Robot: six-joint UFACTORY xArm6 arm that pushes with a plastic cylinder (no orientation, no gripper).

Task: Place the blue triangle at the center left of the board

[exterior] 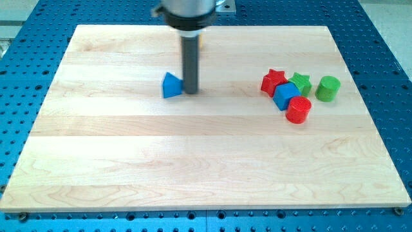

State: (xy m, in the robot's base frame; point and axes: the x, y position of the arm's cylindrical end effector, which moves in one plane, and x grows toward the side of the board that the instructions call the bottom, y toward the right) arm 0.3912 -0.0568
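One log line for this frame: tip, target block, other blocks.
my tip: touching blue triangle on its right | triangle: upper middle, not yet center left | cluster at right: red star, green star, blue block, red cylinder, green cylinder

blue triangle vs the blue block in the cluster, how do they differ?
The blue triangle stands alone left of centre, with my tip against its right side; the blue block is packed among the red star, green star and red cylinder. The triangle is wedge-shaped, the block boxier. Both are blue.

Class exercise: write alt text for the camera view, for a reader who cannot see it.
My tip touches the right side of a blue triangle on a wooden board. Clustered at the view's right: red star, green star, blue block, red cylinder, green cylinder.
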